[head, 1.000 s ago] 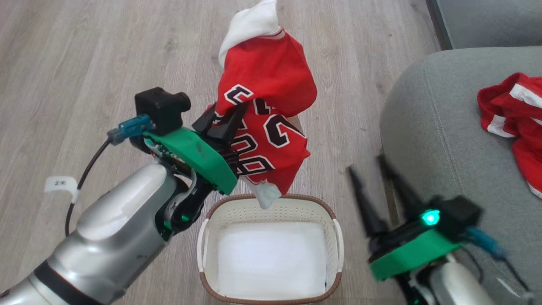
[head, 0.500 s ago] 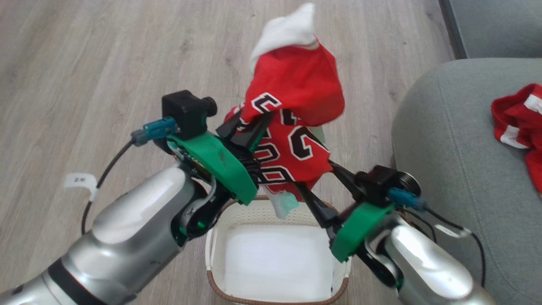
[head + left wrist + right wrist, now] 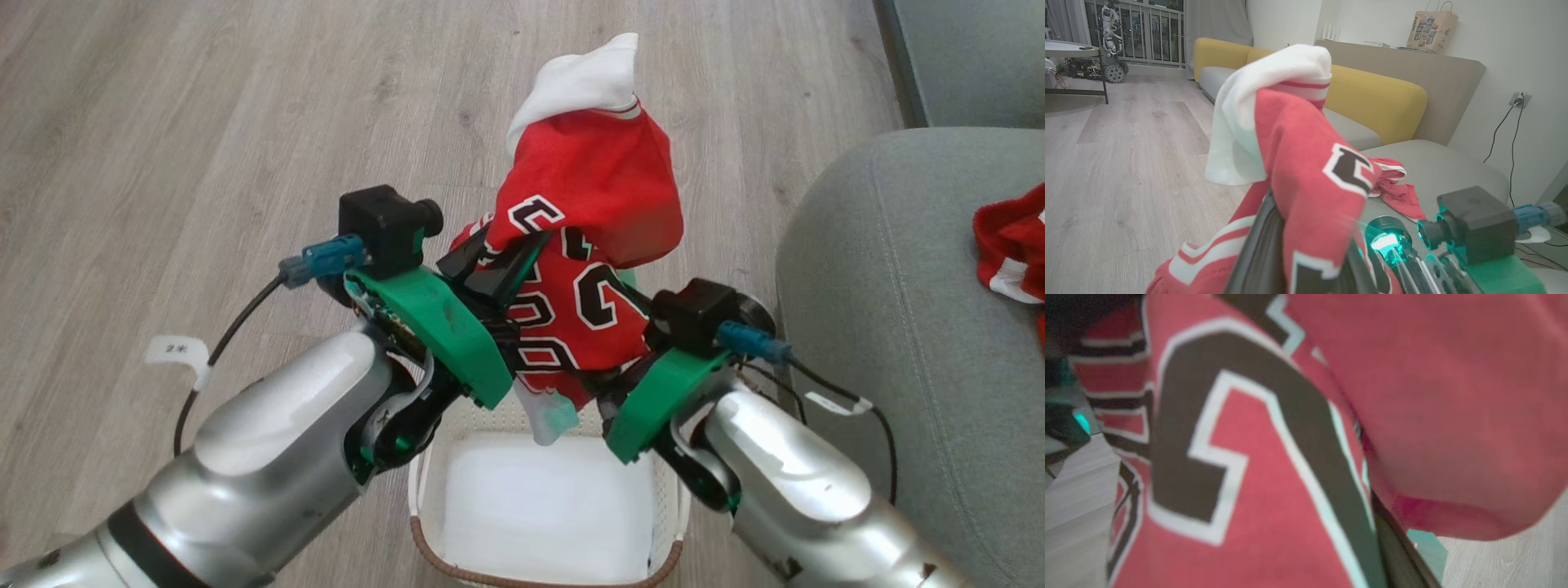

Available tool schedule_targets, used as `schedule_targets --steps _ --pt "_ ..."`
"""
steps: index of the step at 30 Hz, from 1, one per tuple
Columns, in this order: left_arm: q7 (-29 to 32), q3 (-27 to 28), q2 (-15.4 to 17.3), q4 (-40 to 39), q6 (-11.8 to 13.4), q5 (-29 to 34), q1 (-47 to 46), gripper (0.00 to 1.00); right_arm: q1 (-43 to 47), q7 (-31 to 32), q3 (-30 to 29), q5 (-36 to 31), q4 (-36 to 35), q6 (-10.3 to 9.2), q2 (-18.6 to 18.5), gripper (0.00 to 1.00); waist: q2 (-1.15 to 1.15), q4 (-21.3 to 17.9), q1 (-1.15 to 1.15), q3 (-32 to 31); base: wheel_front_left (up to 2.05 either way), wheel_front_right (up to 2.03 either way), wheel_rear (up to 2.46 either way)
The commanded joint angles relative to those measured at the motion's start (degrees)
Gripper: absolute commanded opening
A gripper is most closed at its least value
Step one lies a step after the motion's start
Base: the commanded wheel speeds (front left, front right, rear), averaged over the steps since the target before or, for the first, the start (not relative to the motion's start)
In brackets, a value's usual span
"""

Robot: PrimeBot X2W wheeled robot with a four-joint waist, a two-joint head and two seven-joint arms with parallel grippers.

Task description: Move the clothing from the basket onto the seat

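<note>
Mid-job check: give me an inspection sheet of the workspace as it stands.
Surface: wood floor, basket standing on it.
Job's things: jersey lifted above basket by left tool; shorts lying on seat; basket's bottom shows white.
Clutter: nothing seen.
Tools: left tool shut on jersey; right tool open, against jersey's lower part.
Cables: left wrist cable and right wrist cable, both tagged; wall cable plugged into socket.
Surroundings: yellow sofa, paper bag on ledge.
</note>
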Motion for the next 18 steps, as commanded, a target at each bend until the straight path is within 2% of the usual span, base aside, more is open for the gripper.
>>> schedule_targets --steps 1,2,13,14,15,16,17,18 --pt "-0.13 2.94 1.03 -1.31 0.09 -0.53 -2.62 0.00 -1.88 -0.72 -0.67 0.27 -2.51 -0.02 0.89 0.17 0.00 -0.06 0.00 0.07 0.00 0.00 0.00" --pt "-0.18 2.99 1.14 -1.18 0.11 -0.61 -2.51 0.00 -1.59 -0.73 -1.41 0.13 -3.43 -0.02 0.88 0.00 0.00 -0.12 0.00 0.11 0.00 0.00 0.00" --pt "-1.08 3.40 2.32 0.76 0.84 -1.40 -0.37 0.00 5.21 -0.76 -8.80 -1.07 -12.15 -0.02 0.16 0.00 0.00 -1.63 0.00 0.25 0.00 0.00 0.00" --pt "-1.08 3.38 2.40 0.79 0.91 -1.47 -0.18 0.18 5.80 -0.76 -9.66 -1.20 -12.84 -0.02 0.19 0.00 0.00 -1.83 0.00 0.42 0.00 0.00 0.00" --pt "-0.96 3.28 2.55 0.84 1.00 -1.47 -0.01 0.46 6.29 -0.76 -10.54 -1.37 -13.54 -0.02 0.25 0.00 0.00 -2.06 0.00 0.65 0.00 0.00 0.00" --pt "-0.82 2.97 2.77 0.92 1.04 -1.16 0.04 0.90 6.74 -0.76 -11.41 -1.50 -14.20 -0.02 0.32 0.00 0.00 -2.23 0.00 0.84 0.00 0.00 0.00" --pt "-0.74 2.56 2.79 0.94 0.99 -1.03 0.35 1.00 7.46 -0.76 -12.87 -1.81 -15.37 -0.02 0.50 0.00 0.00 -2.64 0.00 1.23 0.00 0.00 0.00" --pt "-0.83 2.42 2.69 0.90 0.99 -0.98 0.51 1.00 7.79 -0.76 -13.63 -1.94 -15.97 -0.02 0.61 0.00 0.00 -2.82 0.00 1.38 0.00 0.00 0.00"
